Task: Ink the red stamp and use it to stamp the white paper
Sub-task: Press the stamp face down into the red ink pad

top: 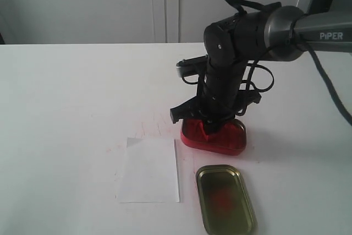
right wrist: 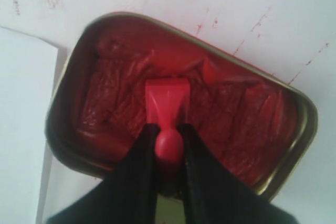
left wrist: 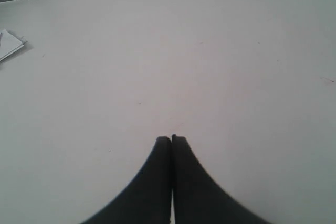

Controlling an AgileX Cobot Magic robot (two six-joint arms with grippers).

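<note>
Red-handled and pressed head-down into the ink tin [top: 220, 146], the red stamp [right wrist: 167, 100] sits pinched at its knob by the right gripper [right wrist: 168, 132], whose narrow grip could let it twist or tug the tin before reaching the white paper [top: 149, 170] just beside the tin.

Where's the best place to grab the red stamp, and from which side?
Take the red stamp by its knob handle, from straight above: the square head sits face-down in the ink tin, leaving only the narrow knob exposed. The right tool grips it that way.
</note>
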